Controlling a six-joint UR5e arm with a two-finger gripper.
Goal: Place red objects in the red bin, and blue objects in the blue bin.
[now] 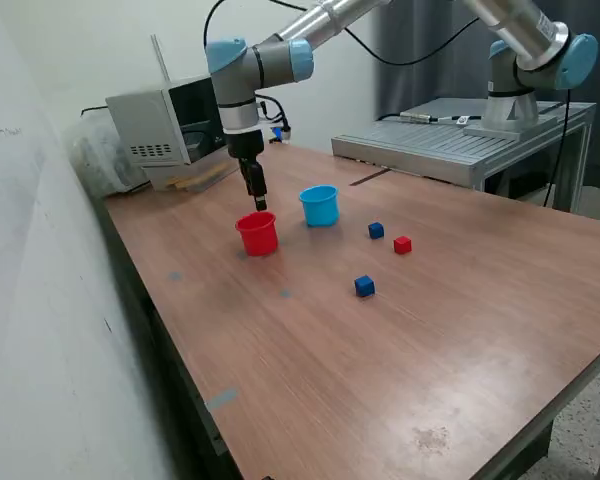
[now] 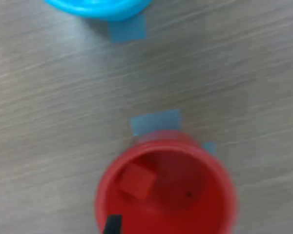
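One red cube [image 2: 136, 181] already lies inside the red cup [image 1: 257, 234], as the wrist view shows, tilted against the cup's inner wall. A second red cube [image 1: 402, 244] sits loose on the bench [image 1: 460, 340], well to the exterior view's right of both cups, with one dark blue cube [image 1: 376, 230] just beside it on its far-left side and another blue cube [image 1: 364, 286] nearer the camera. The light-blue cup [image 1: 320, 205] stands just to the right of the red one and a little farther back, and nothing can be seen inside it from here. The tool [image 1: 260, 200] hangs directly above the red cup's rim; its fingers look narrow and close together, yet whether they are parted or closed cannot be told, and only dark fingertip edges show in the wrist view. Judging by this, the first red drop looks finished. The next move would call for lifting clear of the cup, travelling right to a loose cube, and lowering squarely over so small a target. Strips of blue tape [image 2: 155, 122] mark the cups' spots.
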